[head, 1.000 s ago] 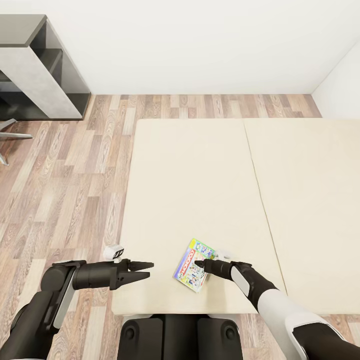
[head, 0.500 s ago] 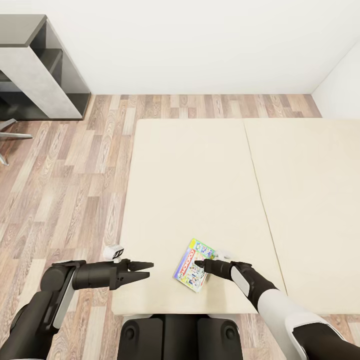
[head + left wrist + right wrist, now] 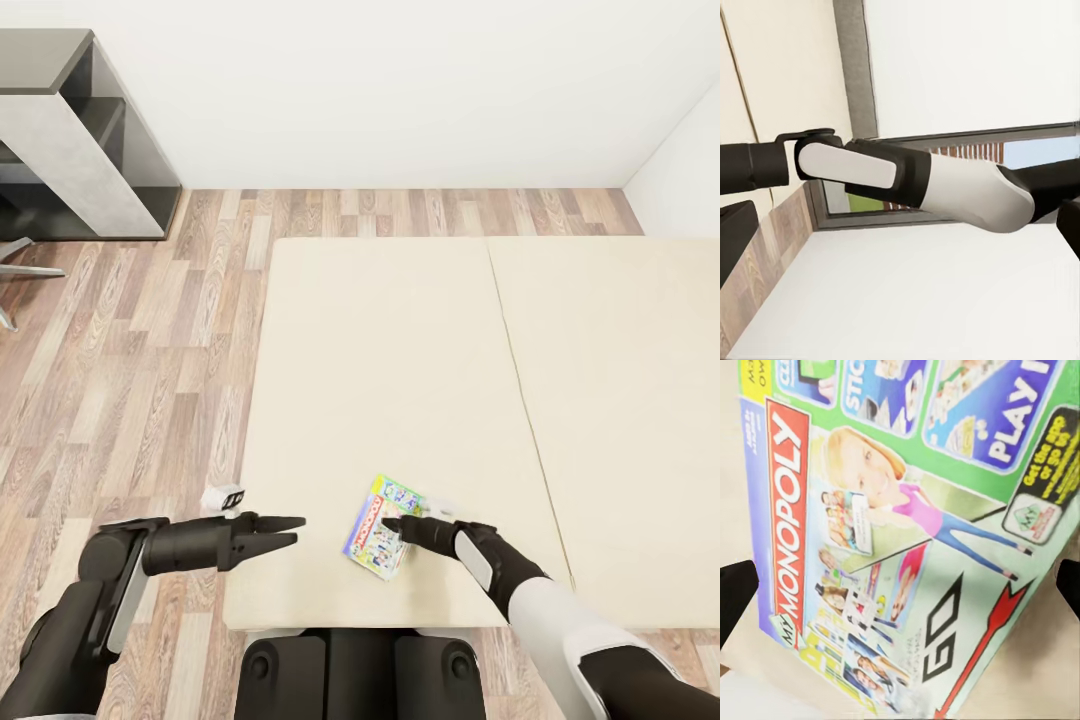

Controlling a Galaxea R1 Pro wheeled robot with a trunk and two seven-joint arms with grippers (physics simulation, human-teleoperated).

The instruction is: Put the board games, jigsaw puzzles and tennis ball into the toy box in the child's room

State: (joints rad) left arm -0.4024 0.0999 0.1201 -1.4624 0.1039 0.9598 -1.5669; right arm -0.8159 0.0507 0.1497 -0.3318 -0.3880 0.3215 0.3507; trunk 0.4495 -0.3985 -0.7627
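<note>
One board game (image 3: pixel 379 525) on bed (image 3: pixel 400 350), not yet lifted | R gripper (image 3: pixel 392 523) spread over it, no grasp | L gripper (image 3: pixel 290 530) apart, empty | rest of toys unseen

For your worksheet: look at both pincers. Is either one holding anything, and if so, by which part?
Nothing is held. The right pincer sits open over the Monopoly board game lying flat on the bed. The left pincer hangs empty beside it.

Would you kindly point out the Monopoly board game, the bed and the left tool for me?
Monopoly board game (image 3: pixel 907 532): right wrist view, middle of the printed lid.
Bed (image 3: pixel 400 360): head view, bare beige mattress.
Left tool (image 3: pixel 288 530): head view, midway between its fingertips.
</note>
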